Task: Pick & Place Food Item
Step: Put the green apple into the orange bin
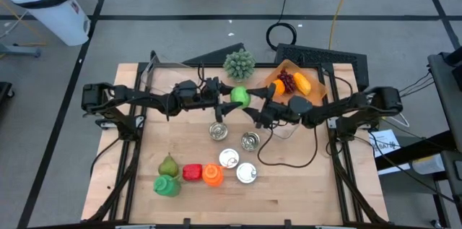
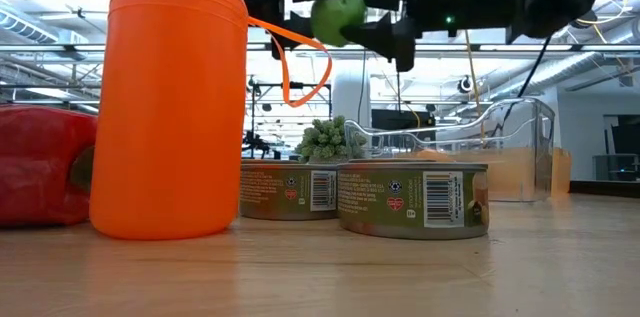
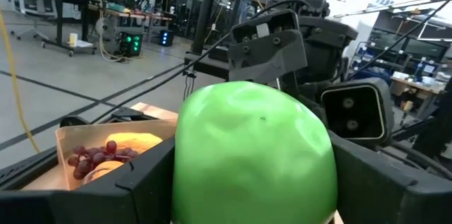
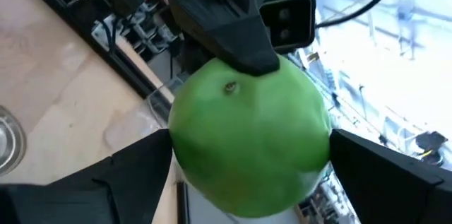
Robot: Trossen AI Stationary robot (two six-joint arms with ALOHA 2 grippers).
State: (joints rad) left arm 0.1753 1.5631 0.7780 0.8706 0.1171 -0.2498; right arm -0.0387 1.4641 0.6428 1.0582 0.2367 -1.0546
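2 grippers meeting mid-air above table [image 1: 303, 186] centre, green apple [image 1: 240, 97] between them, left gripper [image 1: 225, 93] clamped on it, right gripper [image 1: 254, 99] fingers apart alongside (contact unclear), 4 cans [image 1: 219, 131] below.

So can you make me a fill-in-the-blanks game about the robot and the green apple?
1. The green apple is up in the ___, between both grippers.
2. The tray at the back holds purple ___.
3. Near the front, the orange bottle stands beside a ___ pepper.
4. The shiny round things on the table are tin ___.

Missing words: air; grapes; red; cans
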